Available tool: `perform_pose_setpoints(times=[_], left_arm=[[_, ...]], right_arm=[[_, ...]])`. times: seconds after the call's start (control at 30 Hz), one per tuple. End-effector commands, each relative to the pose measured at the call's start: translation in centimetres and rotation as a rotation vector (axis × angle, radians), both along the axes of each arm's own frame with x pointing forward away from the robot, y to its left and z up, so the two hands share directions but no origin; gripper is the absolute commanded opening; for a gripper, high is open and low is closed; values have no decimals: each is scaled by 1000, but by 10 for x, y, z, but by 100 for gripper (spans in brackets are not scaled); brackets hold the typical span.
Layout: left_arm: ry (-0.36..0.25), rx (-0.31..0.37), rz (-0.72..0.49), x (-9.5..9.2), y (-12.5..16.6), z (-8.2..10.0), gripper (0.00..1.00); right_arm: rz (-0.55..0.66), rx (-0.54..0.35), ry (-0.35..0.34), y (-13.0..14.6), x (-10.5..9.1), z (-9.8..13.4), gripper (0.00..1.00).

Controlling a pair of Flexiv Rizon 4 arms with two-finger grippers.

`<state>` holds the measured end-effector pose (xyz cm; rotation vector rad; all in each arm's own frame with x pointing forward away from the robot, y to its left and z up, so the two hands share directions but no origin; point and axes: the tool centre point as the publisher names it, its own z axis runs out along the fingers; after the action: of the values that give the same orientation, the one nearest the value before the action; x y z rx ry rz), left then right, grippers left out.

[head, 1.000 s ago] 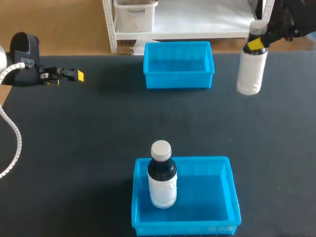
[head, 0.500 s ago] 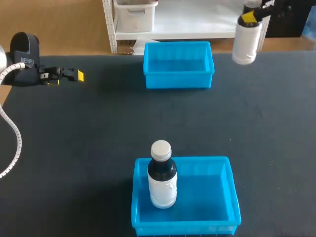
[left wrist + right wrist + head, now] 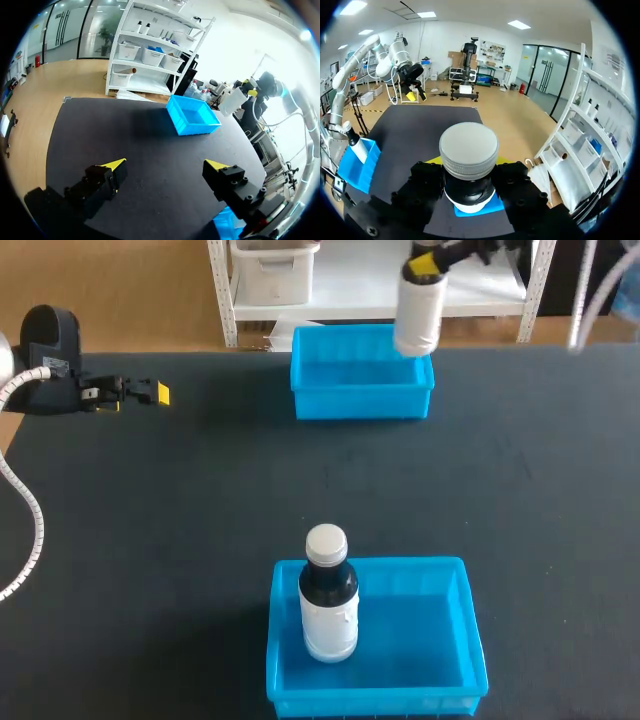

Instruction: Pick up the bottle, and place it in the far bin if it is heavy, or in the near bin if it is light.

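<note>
right end effector (image 3: 425, 262) around smooth cylindrical bottle (image 3: 418, 315)

The far bin (image 3: 360, 405) is open from above, its blue floor showing across the left and middle; the held bottle (image 3: 418, 315), clamped at the neck by the right gripper (image 3: 425, 260), hangs over its right rear corner. In the near bin (image 3: 425, 640) a standing bottle (image 3: 328, 600) takes up the left part, with open floor to its right. A wide stretch of dark table (image 3: 200, 500) runs between the bins. The left gripper (image 3: 150, 392), fingers spread, sits low at the table's left edge, well apart from both
</note>
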<state>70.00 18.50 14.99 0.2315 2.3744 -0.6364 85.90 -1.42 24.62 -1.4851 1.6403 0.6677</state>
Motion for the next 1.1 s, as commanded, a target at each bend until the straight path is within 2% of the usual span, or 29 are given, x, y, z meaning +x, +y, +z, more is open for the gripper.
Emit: perform_pose_setpoints(times=[0.03, 0.2, 0.57, 1.1], left_arm=[[0, 0, 0, 0, 0, 0, 100], [0, 0, 0, 0, 0, 0, 100], [0, 0, 0, 0, 0, 0, 100], [0, 0, 0, 0, 0, 0, 100]], right_arm=[[159, 10, 85, 40, 40, -17, 19], [207, 18, 104, 62, 46, -31, 19], [282, 37, 145, 94, 56, -58, 20], [351, 47, 196, 120, 63, -92, 20]])
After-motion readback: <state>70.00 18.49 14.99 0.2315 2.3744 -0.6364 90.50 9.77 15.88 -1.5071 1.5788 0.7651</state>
